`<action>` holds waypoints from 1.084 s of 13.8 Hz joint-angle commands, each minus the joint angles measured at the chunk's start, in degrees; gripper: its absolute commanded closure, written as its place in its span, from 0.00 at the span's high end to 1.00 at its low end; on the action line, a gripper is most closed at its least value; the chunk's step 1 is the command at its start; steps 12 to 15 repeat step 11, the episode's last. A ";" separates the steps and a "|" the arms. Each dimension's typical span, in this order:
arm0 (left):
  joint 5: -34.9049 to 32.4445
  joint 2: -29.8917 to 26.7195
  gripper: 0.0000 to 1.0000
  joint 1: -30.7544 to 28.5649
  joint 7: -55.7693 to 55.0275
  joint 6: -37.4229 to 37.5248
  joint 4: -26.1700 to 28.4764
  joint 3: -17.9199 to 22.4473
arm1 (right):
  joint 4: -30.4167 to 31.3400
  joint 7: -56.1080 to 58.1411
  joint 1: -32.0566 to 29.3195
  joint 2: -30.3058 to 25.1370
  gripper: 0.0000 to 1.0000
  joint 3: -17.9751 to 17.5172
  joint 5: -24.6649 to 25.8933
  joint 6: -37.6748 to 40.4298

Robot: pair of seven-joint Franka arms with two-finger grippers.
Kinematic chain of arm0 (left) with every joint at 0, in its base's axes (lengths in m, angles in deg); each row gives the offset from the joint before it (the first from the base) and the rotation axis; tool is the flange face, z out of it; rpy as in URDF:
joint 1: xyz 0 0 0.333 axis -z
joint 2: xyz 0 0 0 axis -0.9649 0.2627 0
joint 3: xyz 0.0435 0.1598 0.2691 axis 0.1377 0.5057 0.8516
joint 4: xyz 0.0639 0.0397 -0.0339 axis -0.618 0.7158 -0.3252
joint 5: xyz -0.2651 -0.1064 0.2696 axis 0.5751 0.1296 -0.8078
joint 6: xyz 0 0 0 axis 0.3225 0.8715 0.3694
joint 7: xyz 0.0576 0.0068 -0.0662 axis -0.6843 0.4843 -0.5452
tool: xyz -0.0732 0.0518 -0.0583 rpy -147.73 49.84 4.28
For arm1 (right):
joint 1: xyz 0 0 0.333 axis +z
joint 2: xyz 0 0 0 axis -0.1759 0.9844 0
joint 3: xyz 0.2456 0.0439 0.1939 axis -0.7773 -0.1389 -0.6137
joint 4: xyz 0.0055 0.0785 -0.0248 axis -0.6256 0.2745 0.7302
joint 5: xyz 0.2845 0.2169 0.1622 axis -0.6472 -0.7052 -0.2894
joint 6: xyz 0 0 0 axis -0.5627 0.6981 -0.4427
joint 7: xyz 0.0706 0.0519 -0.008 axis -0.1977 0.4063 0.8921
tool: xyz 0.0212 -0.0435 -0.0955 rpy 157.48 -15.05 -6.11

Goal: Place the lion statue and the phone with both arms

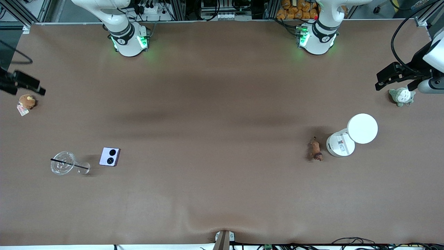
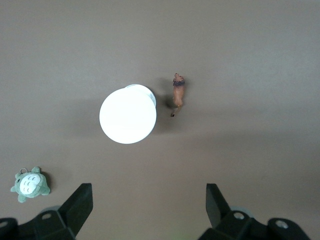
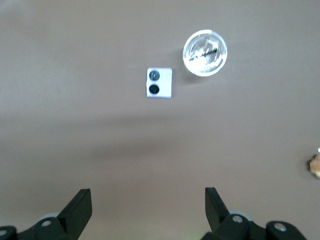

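Note:
The lion statue [image 1: 316,150] is a tiny reddish-brown figurine lying on the table beside a white container, toward the left arm's end. It also shows in the left wrist view [image 2: 178,93]. The phone [image 1: 109,156] is a lavender square with two black circles, lying flat toward the right arm's end, and it shows in the right wrist view [image 3: 159,83]. My left gripper [image 1: 395,81] [image 2: 148,192] is open and empty, up over the table's end by a grey-green plush. My right gripper [image 1: 24,86] [image 3: 148,195] is open and empty, up over the table's other end by a brown plush.
A white round container with a lid [image 1: 350,137] [image 2: 127,115] stands beside the lion. A transparent cup with a black straw [image 1: 64,163] [image 3: 204,52] lies beside the phone. The grey-green plush [image 1: 401,96] [image 2: 30,184] and the brown plush with a tag [image 1: 27,101] lie at the table's ends.

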 commanded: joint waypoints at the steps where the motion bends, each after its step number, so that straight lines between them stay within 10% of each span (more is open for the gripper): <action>1: -1.23 0.08 1.00 -0.04 -0.83 0.84 -0.70 -0.15 | 0.80 2.69 -0.51 -2.46 1.00 -0.25 0.89 2.72; 15: -1.24 0.25 1.00 -0.13 -0.82 0.84 -0.61 -0.15 | 0.10 2.79 -0.16 -2.37 1.00 -0.42 0.98 3.69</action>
